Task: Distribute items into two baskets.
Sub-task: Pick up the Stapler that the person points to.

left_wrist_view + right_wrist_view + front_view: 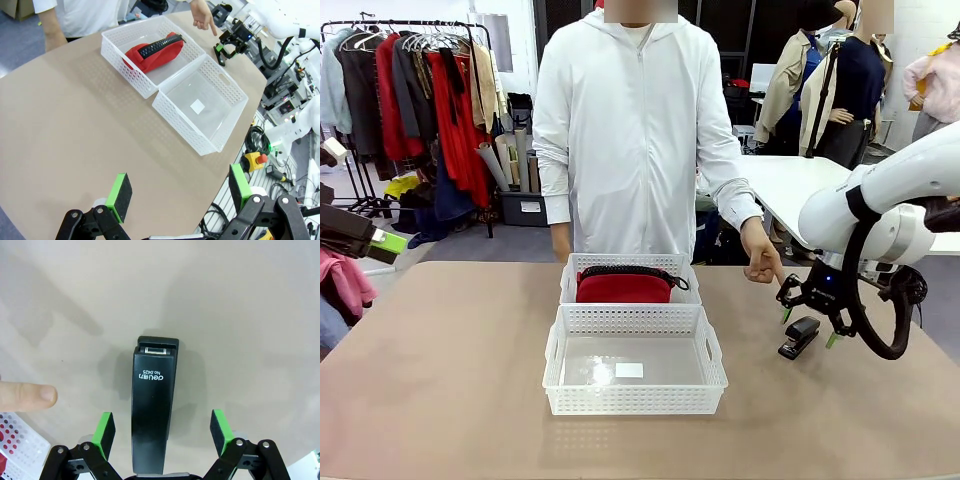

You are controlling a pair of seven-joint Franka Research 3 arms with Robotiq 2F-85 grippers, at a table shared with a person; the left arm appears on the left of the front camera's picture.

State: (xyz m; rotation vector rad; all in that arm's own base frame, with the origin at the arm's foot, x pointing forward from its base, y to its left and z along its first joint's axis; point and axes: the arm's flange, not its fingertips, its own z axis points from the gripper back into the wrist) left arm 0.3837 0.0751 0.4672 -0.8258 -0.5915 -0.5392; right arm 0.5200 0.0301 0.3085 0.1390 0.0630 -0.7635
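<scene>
Right gripper point(161, 416), fingers point(106, 432) wide, astride the stapler point(154, 380) (print legible from the wrist); left gripper point(178, 173) equally wide.

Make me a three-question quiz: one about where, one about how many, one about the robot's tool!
1. Where is the red pouch? A. in the far basket B. on the floor C. on a chair
2. How many white baskets are there? A. one B. two C. three
3. The right tool around the black stapler is: A. open B. shut on it C. holding the pouch
Answers: 1 A, it lies in the basket by the person. 2 B, far basket plus near basket. 3 A, its pads stand clear of the stapler.
</scene>
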